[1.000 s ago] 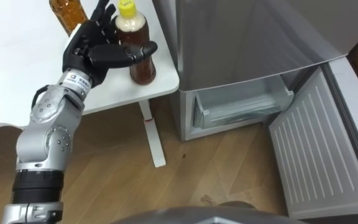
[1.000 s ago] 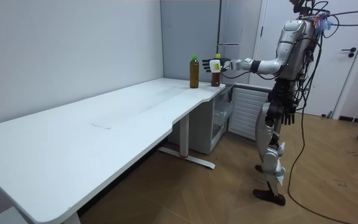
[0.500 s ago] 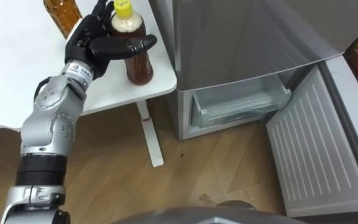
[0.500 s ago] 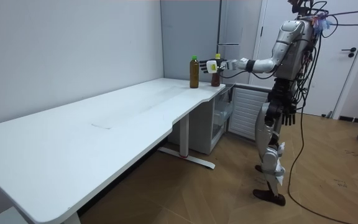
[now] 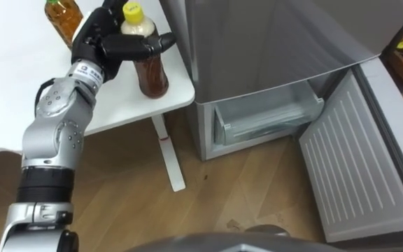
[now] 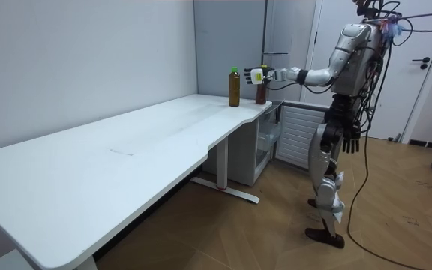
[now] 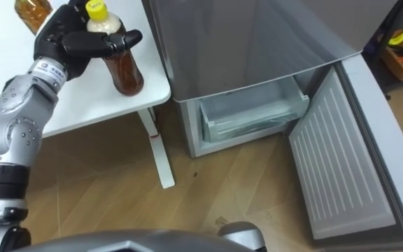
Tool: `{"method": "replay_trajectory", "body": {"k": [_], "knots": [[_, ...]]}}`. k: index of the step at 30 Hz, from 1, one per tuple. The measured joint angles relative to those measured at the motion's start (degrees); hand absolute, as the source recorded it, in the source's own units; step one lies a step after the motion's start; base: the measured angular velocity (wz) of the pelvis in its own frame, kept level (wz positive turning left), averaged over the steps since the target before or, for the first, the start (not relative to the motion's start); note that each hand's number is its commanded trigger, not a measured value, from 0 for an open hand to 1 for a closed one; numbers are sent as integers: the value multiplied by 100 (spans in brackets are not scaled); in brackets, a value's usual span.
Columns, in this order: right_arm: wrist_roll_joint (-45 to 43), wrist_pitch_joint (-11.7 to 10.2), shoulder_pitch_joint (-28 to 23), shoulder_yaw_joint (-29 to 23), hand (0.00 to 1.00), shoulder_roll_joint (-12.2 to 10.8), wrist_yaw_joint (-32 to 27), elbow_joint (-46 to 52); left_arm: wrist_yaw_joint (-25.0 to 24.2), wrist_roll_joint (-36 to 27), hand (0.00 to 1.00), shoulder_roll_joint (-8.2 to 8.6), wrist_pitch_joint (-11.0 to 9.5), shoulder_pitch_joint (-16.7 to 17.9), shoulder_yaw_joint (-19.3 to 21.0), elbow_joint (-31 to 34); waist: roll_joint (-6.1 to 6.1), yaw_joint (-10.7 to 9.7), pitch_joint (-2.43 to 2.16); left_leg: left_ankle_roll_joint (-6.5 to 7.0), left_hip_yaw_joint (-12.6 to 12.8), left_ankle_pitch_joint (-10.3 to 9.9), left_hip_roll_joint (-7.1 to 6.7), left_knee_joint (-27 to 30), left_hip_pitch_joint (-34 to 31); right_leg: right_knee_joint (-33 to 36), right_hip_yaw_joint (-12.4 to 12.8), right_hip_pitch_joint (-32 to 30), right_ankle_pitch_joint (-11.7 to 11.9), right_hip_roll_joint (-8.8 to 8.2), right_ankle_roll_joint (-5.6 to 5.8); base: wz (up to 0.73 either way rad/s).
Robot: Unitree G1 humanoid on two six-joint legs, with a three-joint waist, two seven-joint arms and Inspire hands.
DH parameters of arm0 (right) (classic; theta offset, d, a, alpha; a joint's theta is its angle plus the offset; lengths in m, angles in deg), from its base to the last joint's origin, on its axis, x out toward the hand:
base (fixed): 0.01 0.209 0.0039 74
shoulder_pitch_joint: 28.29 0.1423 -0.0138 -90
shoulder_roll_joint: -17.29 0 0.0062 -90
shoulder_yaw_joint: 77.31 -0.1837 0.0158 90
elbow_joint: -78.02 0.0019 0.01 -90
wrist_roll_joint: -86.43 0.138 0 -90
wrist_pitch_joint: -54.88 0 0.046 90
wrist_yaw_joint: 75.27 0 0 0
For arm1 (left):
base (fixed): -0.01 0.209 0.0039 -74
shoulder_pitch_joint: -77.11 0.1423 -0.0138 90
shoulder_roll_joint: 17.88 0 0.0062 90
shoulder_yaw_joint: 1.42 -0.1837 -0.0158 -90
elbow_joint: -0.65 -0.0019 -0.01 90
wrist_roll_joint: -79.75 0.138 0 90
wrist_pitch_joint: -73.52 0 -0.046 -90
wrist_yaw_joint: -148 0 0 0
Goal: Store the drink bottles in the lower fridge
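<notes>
- In the upper left of the head view, the robot's left hand [image 5: 103, 43] is starting to close around a brown drink bottle [image 5: 151, 70] with a yellow cap. The thumb lies across the bottle's front and the fingers are behind it.
- The bottle is upright at the corner of the white table [image 5: 19, 91], just beside the grey fridge [image 5: 271, 42].
- A second amber bottle [image 5: 63, 19] stands on the table at the top left edge, just beyond the hand.
- At centre right, the lower fridge door [image 5: 359, 168] hangs open, showing a clear drawer [image 5: 264, 119].
- At the right of the room view, the right hand [image 6: 349, 139] hangs by the robot's side. It is open.
</notes>
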Motion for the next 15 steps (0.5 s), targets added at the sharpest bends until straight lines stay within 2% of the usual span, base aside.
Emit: {"method": "replay_trajectory", "body": {"k": [5,10,15], "knots": [[1,-3,27,0,0,4,-20,3,-6,4,100,-104,0,0,-16,-52,46,-85,-10,0,8,0,0,-2,-31,3,3,-26,0,2,0,0],[5,-5,56,5,0,7,-66,-20,-3,406,100,-127,-32,-2,-64,-51,88,-115,-28,0,31,0,0,-1,-23,2,6,-18,0,2,0,0],[35,-10,114,5,0,10,-175,-37,-3,547,100,-122,-86,-12,-223,-51,74,-135,-12,0,34,0,0,-43,15,-1,-3,6,0,2,0,0]]}}
